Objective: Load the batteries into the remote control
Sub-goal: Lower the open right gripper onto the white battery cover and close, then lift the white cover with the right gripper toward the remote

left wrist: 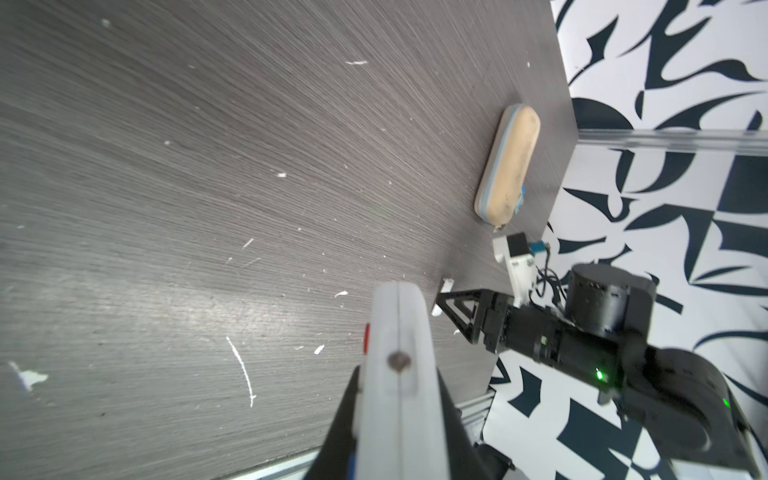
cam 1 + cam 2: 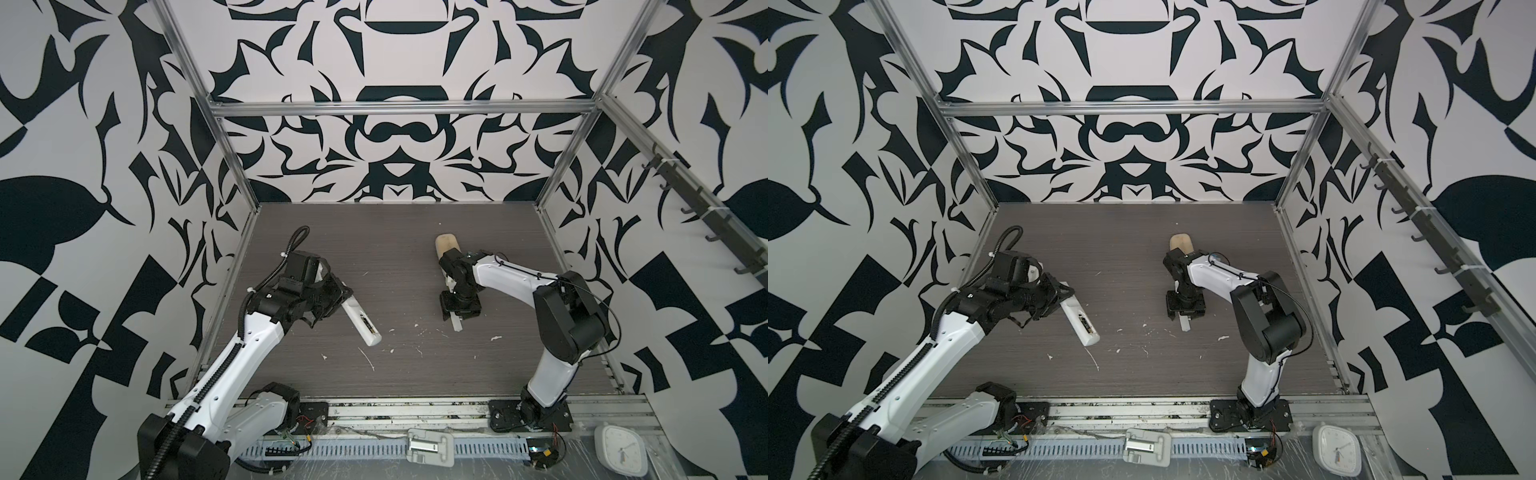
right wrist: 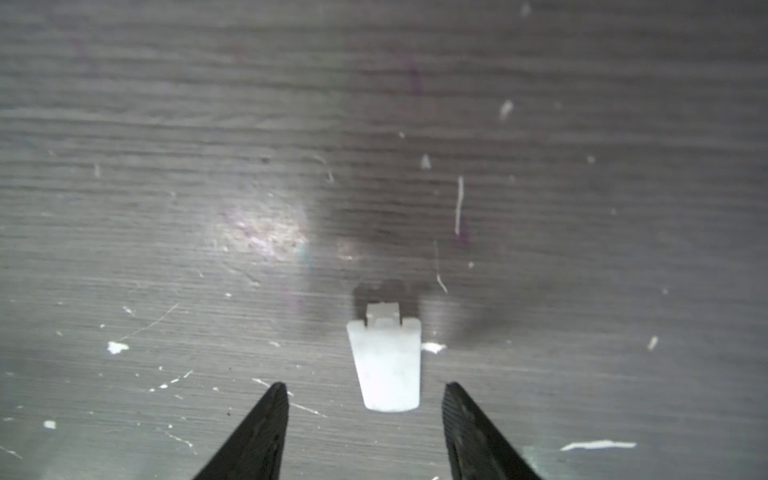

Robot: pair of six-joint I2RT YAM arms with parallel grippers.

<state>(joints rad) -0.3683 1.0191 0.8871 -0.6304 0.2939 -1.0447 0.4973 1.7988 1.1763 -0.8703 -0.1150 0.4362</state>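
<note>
My left gripper (image 2: 343, 297) (image 2: 1065, 293) (image 1: 397, 386) is shut on the remote control (image 2: 362, 323) (image 2: 1080, 325) (image 1: 399, 357). It holds the long white body slanted above the table's left half. A dark slim strip (image 2: 365, 322) lies in the open bay on the remote's upturned side; I cannot tell whether it is the batteries. My right gripper (image 2: 454, 318) (image 2: 1180, 318) (image 3: 363, 388) points down at the table, open. A small white cover (image 3: 386, 365) (image 2: 457, 324) lies flat between its fingertips and just beyond them, touching neither.
A beige oblong case (image 2: 446, 245) (image 2: 1180, 242) (image 1: 509, 162) lies behind the right arm's wrist. White scraps (image 2: 368, 359) dot the dark wood-grain table (image 2: 374, 249). A white clock (image 2: 621, 455) and a grey bracket (image 2: 428, 446) sit beyond the front rail.
</note>
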